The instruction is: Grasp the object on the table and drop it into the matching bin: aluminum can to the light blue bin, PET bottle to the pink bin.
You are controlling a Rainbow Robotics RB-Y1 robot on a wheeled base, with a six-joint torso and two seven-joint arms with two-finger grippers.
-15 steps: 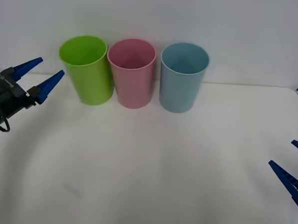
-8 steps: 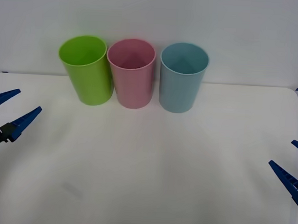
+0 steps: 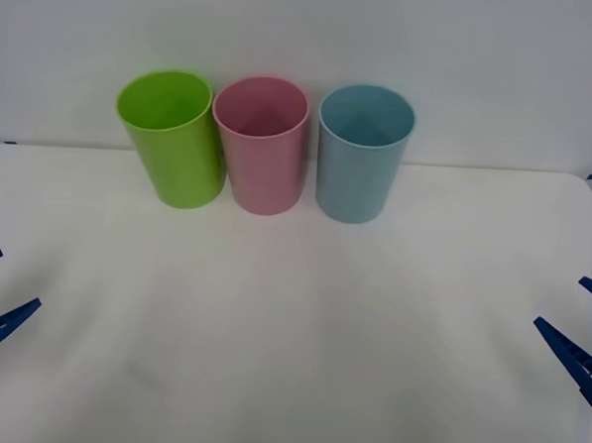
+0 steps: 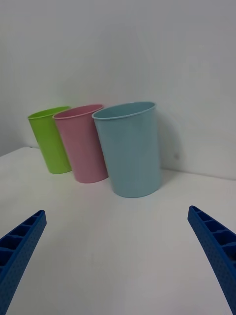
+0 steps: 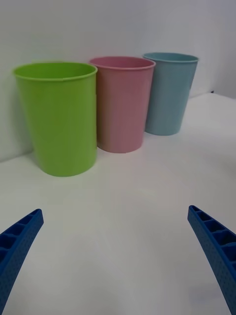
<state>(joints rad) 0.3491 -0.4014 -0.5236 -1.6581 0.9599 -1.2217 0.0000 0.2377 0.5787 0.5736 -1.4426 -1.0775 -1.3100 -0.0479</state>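
- As the row is being read from the left, the left hand (image 3: pixel 20 278) is drawing back high at the left edge of the table (image 3: pixel 288 380), fingers spread wide and gripping nothing.
- Lime green bin (image 3: pixel 173 141) is standing upright at the far side, just beside its pink neighbour. It is playing no part in the sorting.
- Pink bin (image 3: pixel 261 145), the bottle's proper destination, is standing upright in the middle of the row. Its floor is lying hidden from the front camera.
- PET bottle: its place cannot be told. With the white surface between the hands lying bare, it is probably resting inside the pink bin, though nothing is confirming this.
- Light blue bin (image 3: pixel 364 156), reserved for cans, is standing upright near the pink one.
- Right hand (image 3: pixel 558 301) is waiting high at the table's right edge, fingers parted and carrying nothing.
- Handling note: the step is looking like a return to rest with the sorting probably done. Both hands are doing best by keeping well apart from the three bins, which are looking light and easily tipped by a stray sweep.
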